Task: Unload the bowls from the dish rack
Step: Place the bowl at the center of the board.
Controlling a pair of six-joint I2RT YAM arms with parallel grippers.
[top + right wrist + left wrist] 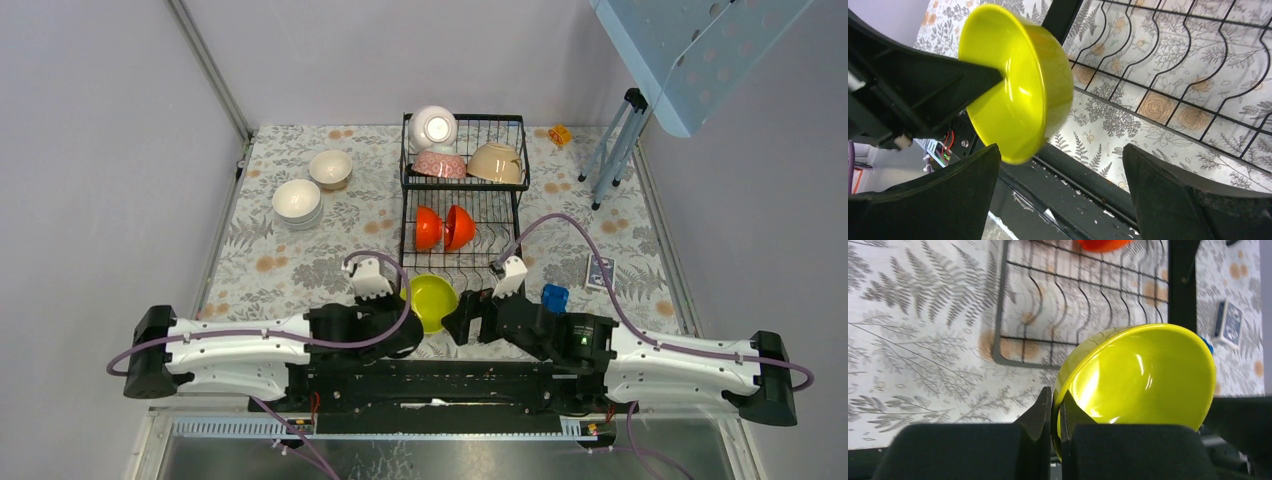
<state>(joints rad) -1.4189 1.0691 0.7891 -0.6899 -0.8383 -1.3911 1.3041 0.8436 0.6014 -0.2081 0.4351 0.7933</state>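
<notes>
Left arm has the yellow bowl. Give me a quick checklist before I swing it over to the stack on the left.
1. Grip: left end effector shut on the yellow bowl at its rim: ok.
2. Release: right end effector open: ok.
3. Its fingers clear of the bowl: cannot tell; one finger sits close under the bowl's edge.
4. Bowl off the dish rack: ok, it hangs past the near edge.
5. Free tablecloth beside the white bowl stack: ok.
6. Rack emptied: not ok; two orange bowls, a pink bowl, a beige bowl and a white bowl sit in it.
</notes>
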